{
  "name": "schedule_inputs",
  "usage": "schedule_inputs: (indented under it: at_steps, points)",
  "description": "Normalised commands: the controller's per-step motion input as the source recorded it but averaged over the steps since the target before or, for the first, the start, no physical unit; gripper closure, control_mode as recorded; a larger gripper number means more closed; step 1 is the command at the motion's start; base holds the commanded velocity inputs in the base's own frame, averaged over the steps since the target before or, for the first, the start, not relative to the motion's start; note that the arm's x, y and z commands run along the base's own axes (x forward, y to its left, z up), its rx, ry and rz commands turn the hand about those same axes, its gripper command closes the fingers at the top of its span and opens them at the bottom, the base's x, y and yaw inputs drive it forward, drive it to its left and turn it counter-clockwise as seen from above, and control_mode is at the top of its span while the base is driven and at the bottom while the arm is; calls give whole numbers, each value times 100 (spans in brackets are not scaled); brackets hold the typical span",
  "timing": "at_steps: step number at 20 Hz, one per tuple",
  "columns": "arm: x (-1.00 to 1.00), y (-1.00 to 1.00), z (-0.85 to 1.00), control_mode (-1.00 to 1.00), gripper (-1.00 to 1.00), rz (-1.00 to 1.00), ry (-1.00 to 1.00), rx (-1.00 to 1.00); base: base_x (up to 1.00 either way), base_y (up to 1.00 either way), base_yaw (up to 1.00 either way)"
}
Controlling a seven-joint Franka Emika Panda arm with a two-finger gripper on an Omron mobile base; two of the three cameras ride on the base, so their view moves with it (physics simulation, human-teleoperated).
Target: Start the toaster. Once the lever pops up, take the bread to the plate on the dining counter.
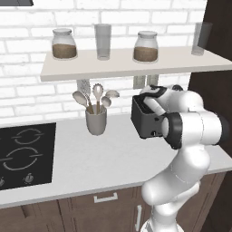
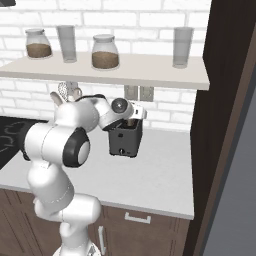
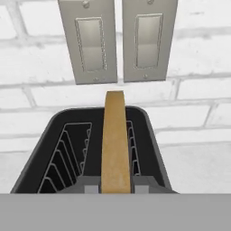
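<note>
Currently the bread [image 3: 115, 140] stands upright, edge-on to the hand camera, in line with the right-hand wire-racked slot of the toaster [image 3: 54, 153], its top edge sticking up past the toaster's rim. Gripper [image 2: 131, 117] is right over the toaster top in the right base view; jaws are pinched narrow, and in the hand view the slice runs straight down to where the fingertips would be, so it reads as clamped on the bread.

Toaster [image 1: 146, 122] is a dark box on the grey counter [image 1: 90, 158], set back near the white brick wall. Small knob low on its front face in the right base view [image 2: 121, 151]. Two grey wall plates [image 3: 118, 43] sit on the brick directly behind it.

Left of the toaster on the same counter: grey utensil cup [image 1: 96, 120] with pale spoons, well apart from it. Further left, black cooktop [image 1: 25, 154] set into the counter.

Shelf [image 1: 136, 63] above carries two lidded jars [image 1: 64, 44] with brown contents and two grey tumblers [image 1: 103, 41]. Dark tall cabinet [image 2: 225, 125] borders the counter on the right.
</note>
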Motion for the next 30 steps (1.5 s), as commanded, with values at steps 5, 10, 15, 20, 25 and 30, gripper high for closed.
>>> schedule_inputs:
  at_steps: [5, 10, 15, 20, 25, 30]
  points:
    - [-20, 0, 34, -100, 100, 0, -1, 0, 0, 0, 0]
    - [-50, 0, 40, -100, 100, 0, 0, 0, 0, 0, 0]
    - [-48, 3, 55, -100, 100, 0, 0, 0, 0, 0, 0]
    - [-43, 9, 57, -100, 100, 0, 1, 0, 0, 0, 0]
    - [-52, 16, 39, -100, 100, 0, 11, -1, 0, 0, 0]
    - [-86, 17, 3, -100, 100, 0, 12, -1, 0, 0, 0]
